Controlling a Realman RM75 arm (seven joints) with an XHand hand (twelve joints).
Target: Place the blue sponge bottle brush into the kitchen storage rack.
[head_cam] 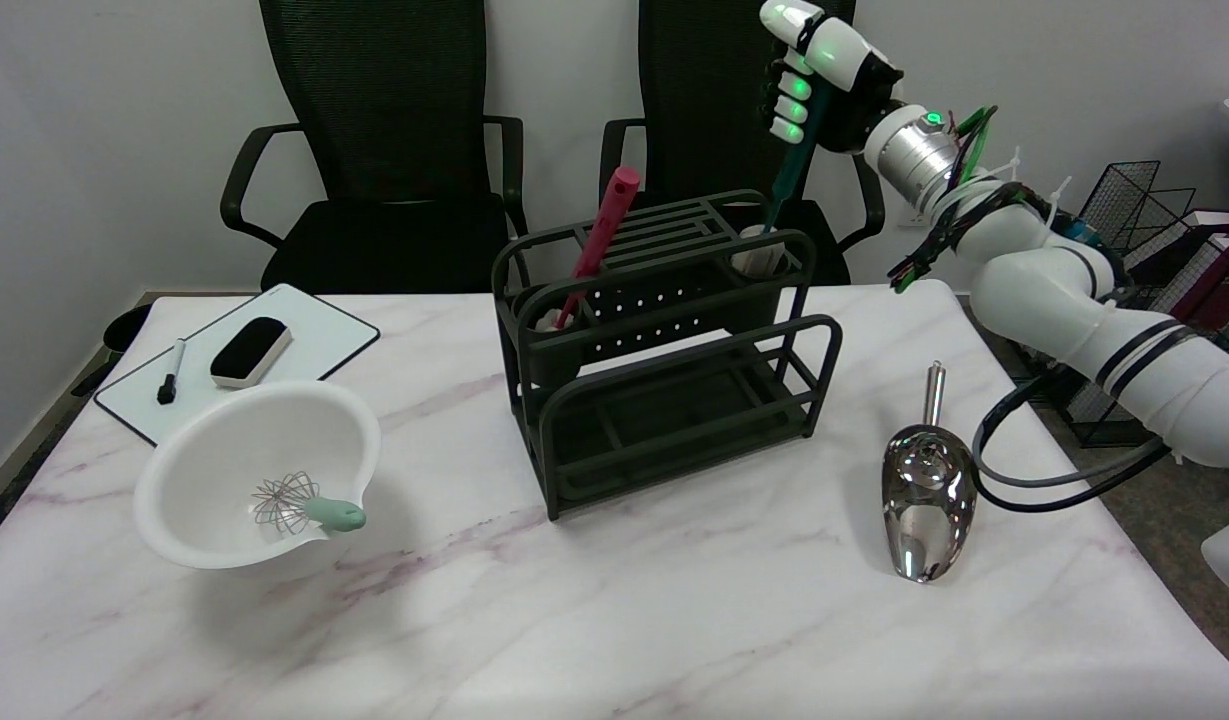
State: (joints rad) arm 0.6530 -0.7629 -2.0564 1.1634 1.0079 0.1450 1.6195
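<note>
Nearest, far below-left of the hand [819, 75], a bowl [214, 450] holds a whisk [299, 503]. Under the hand, the rack [664, 345] takes the sponge end of the brush [786, 185]. Fingers grip its upper handle; it looks light and stiff there, soft below. Lower right lies a scoop [926, 500].

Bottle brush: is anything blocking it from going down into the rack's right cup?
Nothing visible blocks it. The right hand holds the bottle brush upright, its sponge end already at the right rear cup of the storage rack.
</note>
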